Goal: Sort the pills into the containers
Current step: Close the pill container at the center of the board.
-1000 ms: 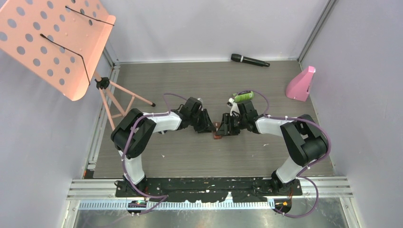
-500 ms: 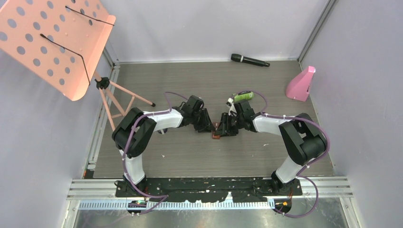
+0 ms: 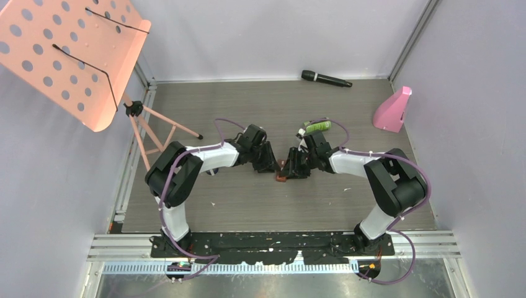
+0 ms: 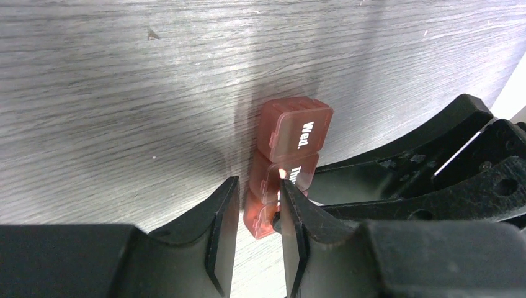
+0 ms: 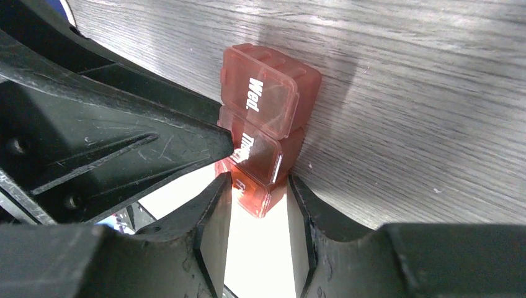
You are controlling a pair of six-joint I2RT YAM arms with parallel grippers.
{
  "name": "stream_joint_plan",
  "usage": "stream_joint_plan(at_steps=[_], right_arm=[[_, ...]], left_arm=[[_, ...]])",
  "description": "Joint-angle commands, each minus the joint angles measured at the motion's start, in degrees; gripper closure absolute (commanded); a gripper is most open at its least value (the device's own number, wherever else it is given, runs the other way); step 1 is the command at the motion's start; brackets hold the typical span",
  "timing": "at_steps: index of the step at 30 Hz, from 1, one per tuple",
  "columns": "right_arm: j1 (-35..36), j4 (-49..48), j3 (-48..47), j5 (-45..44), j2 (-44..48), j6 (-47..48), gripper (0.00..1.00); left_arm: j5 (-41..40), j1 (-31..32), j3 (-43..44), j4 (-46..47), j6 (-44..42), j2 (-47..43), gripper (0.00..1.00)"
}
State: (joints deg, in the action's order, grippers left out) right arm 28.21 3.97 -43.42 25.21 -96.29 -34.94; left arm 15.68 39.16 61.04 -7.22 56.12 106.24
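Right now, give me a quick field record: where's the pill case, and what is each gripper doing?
Case: translucent red-brown plastic pill case, on the grey wood-grain table between both arms
Lids readable: Wed., Thu
Left gripper: fingers astride the end away from Wed.; grip unclear
Right gripper: astride that same end, from the opposite side; grip unclear
Pills: none visible
Nearby: green bottle lying behind the right arm

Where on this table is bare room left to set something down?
Bare wood: the far-left stretch between the music stand legs and the microphone; the near strip between the two elbows. Crowded: centre, where left hand and right hand meet at the pill case, green bottle just behind.
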Motion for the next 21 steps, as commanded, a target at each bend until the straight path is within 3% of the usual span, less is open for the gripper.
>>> stream_joint_plan(at_steps=[1,9,12,15,18,21], right_arm=[[1.1,9.4,5.5,-14.8,-3.0,2.8,0.63],[0.2,8.9,-1.5,-10.0,2.1,2.3,0.51],[0.2,10.4,-4.8,-10.2,3.9,3.3,0.37],[0.2,12.4,-7.6,-11.6,4.7,3.6,0.3],[0.3,15.1,-9.3,-13.6,3.5,3.9,0.29],[1.2,16.7,-10.0,-15.7,3.6,4.0,0.29]], left_arm=[[-4.7,0.0,0.1,-3.9,-4.6,-4.2,0.67],[-5.9,-2.9,1.8,-5.4,-7.7,-10.0,0.64],[-7.6,-4.5,0.9,-6.7,-9.6,-12.9,0.64],[-9.9,-6.2,-0.4,-7.2,-11.3,-15.9,0.64],[-12.3,-7.3,-1.3,-7.4,-13.9,-18.9,0.56],[-15.2,-7.4,-2.5,-7.1,-18.0,-22.1,0.36]])
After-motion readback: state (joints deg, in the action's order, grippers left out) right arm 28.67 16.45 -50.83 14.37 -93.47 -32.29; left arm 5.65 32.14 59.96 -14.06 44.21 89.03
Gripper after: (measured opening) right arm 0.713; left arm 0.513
